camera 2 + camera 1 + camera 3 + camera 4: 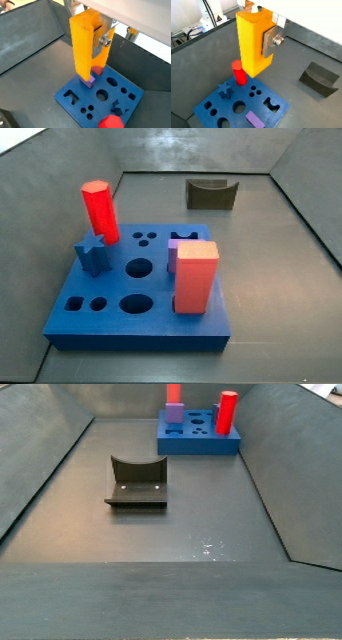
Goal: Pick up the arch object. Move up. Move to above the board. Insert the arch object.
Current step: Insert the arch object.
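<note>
Arch object [252, 42] was on the grey floor, apart from the board [238, 107] and the red post [238, 73]

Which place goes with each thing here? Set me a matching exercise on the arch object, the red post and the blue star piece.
Things:
1. arch object
2. red post
3. blue star piece

Places:
A. on the grey floor, apart from the board
B. low on the board, right beside the red post
C. standing upright near a corner of the board

Pairs: 1-A, 2-C, 3-B
</note>
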Motion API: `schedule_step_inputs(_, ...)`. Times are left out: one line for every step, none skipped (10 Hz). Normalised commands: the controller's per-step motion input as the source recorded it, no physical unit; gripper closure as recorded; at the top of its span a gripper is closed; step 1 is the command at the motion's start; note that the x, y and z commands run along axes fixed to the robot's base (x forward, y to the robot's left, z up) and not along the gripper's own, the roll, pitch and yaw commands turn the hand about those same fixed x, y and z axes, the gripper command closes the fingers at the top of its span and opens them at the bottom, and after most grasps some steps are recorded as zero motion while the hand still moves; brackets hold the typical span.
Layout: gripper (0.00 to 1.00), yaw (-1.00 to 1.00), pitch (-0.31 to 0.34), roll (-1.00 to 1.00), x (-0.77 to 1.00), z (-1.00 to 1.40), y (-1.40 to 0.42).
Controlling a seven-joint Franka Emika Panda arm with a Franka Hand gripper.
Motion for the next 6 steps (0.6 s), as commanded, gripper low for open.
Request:
schedule_step_inputs(1.0,-0.54,-0.056,0.0,-0.18,0.01,-0.04)
schedule_step_inputs(1.0,-0.63,0.0,-0.02,0.2,0.0,0.0)
schedule_step_inputs(1.0,-1.0,-0.016,0.0,0.0,-0.12,-0.04)
schedule_step_inputs(1.0,-1.0,0.0,0.0,0.0,-0.19,0.0)
schedule_step_inputs(1.0,-1.0,-0.007,0.0,0.0,-0.21,0.0)
schedule_step_inputs(1.0,-1.0,-0.033,0.01,0.0,-0.34,0.0)
